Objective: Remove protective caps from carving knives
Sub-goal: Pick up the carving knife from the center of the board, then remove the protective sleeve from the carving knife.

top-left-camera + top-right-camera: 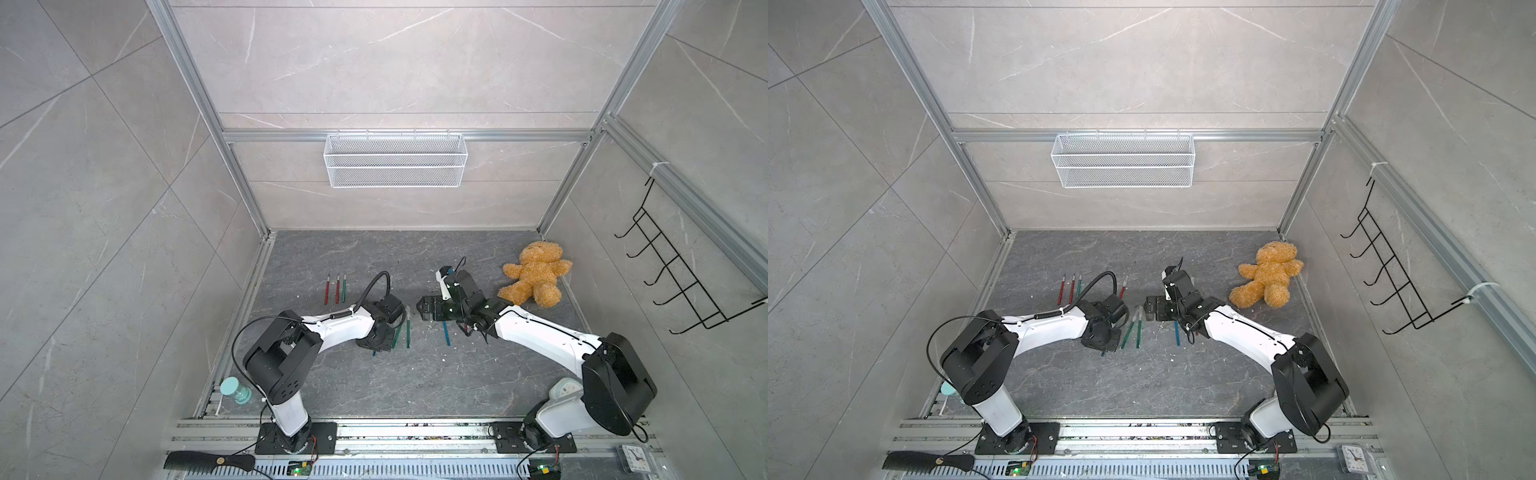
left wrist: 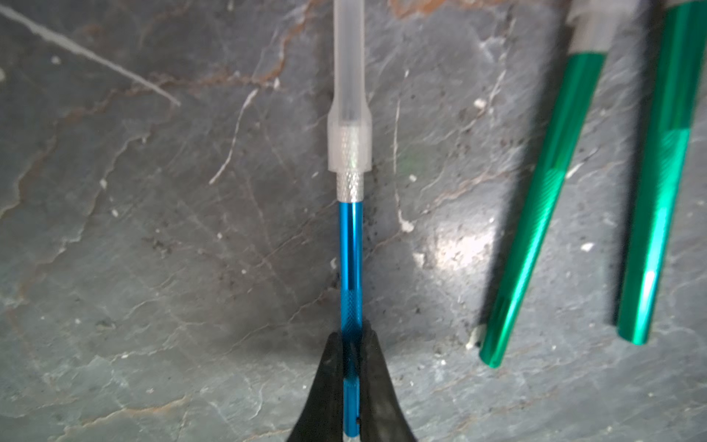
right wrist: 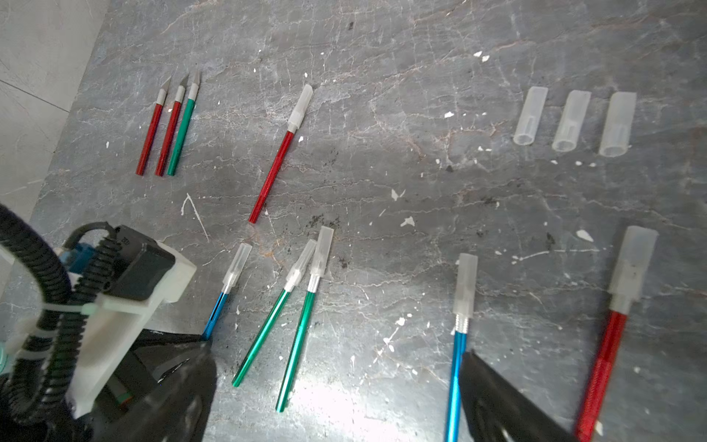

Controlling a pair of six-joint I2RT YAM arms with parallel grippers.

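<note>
Blue knife (image 2: 350,245), left gripper (image 2: 352,338) clamped around it

Bright, even light is cast from above; glare is seen on the tabletop (image 3: 333,398), and wrist-view edges are blurred.

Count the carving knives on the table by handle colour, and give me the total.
Red-handled thin pen-like carving knives: 4
Green-handled thin pen-like carving knives: 3
Blue-handled thin pen-like carving knives: 2
Total: 9
</note>
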